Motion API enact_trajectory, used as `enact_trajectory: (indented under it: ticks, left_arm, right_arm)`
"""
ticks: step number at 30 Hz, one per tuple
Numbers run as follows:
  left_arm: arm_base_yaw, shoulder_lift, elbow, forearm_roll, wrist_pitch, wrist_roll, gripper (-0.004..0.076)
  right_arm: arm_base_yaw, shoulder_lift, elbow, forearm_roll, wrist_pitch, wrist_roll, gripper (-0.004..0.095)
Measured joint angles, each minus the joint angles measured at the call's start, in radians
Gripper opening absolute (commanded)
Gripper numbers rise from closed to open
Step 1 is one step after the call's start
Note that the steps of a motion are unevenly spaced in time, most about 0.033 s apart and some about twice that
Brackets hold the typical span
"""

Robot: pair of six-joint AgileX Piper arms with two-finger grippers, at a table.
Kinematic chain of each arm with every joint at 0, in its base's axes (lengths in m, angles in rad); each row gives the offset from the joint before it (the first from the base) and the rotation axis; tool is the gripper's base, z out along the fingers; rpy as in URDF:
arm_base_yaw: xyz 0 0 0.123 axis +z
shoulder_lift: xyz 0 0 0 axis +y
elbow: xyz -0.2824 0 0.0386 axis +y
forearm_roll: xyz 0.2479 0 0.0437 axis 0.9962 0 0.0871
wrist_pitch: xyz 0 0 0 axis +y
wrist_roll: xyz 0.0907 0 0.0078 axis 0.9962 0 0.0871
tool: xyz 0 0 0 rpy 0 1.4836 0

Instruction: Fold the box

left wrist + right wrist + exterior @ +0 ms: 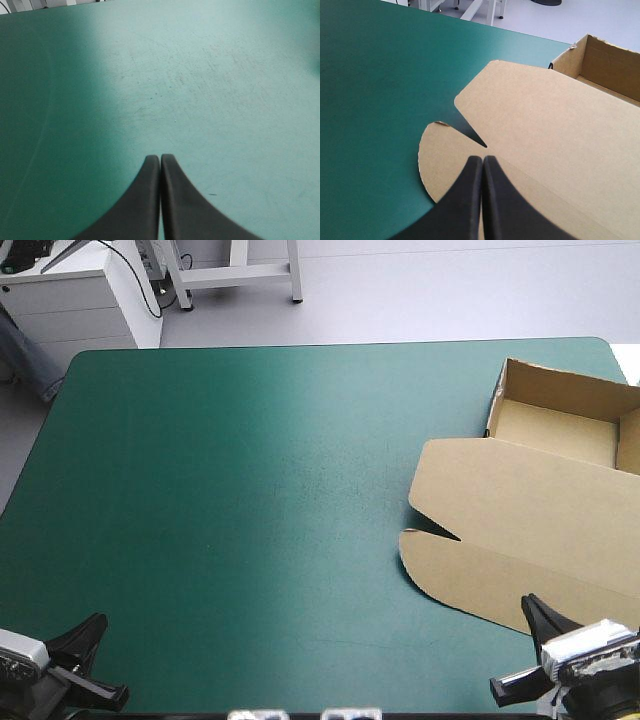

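Where the left arm enters at the near left corner of the table, the left gripper hangs over the bare teal-green cover. Its two black fingers are pressed together into one pointed arch, with nothing between them. The cover ahead of this gripper carries no object; the left and middle parts of the table show only faint scuff marks.

The box lies on the right side of the table and runs past the right edge of the high view. Its tray section stands near the far right corner, walls raised and open at the top. The lid panel lies flat on the cover, extending from the tray toward the near edge. A front flap with a rounded corner adjoins the lid, and a V-shaped notch separates the two at their left end.

The right gripper sits at the near right corner, above the front flap. Its fingers meet tip to tip and hold nothing. It is not in contact with the board.
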Motion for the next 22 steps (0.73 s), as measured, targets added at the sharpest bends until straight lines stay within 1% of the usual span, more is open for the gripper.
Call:
enact_trajectory:
  ticks: [2, 5, 8, 11, 16, 22]
  left_arm:
    - [0.0, 0.0, 0.0, 0.0, 0.0, 0.0, -0.0008]
    - [0.0, 0.0, 0.0, 0.0, 0.0, 0.0, -0.0008]
    - [0.0, 0.0, 0.0, 0.0, 0.0, 0.0, -0.0008]
    - [0.0, 0.0, 0.0, 0.0, 0.0, 0.0, -0.0008]
    - [0.0, 0.0, 0.0, 0.0, 0.0, 0.0, -0.0008]
    - [0.0, 0.0, 0.0, 0.0, 0.0, 0.0, -0.0008]
  right_arm:
    - [0.021, -0.051, 0.043, -0.008, -0.009, 0.009, -0.0016]
    - [0.067, -0.096, 0.098, -0.053, -0.022, 0.038, -0.0016]
    - [0.112, -0.098, 0.131, -0.156, -0.026, 0.097, -0.0016]
    - [0.146, -0.098, 0.143, -0.223, -0.035, 0.149, -0.0016]
    - [0.187, -0.099, 0.155, -0.243, -0.074, 0.198, -0.0016]
    - [0.22, -0.099, 0.156, -0.245, -0.078, 0.206, -0.0016]
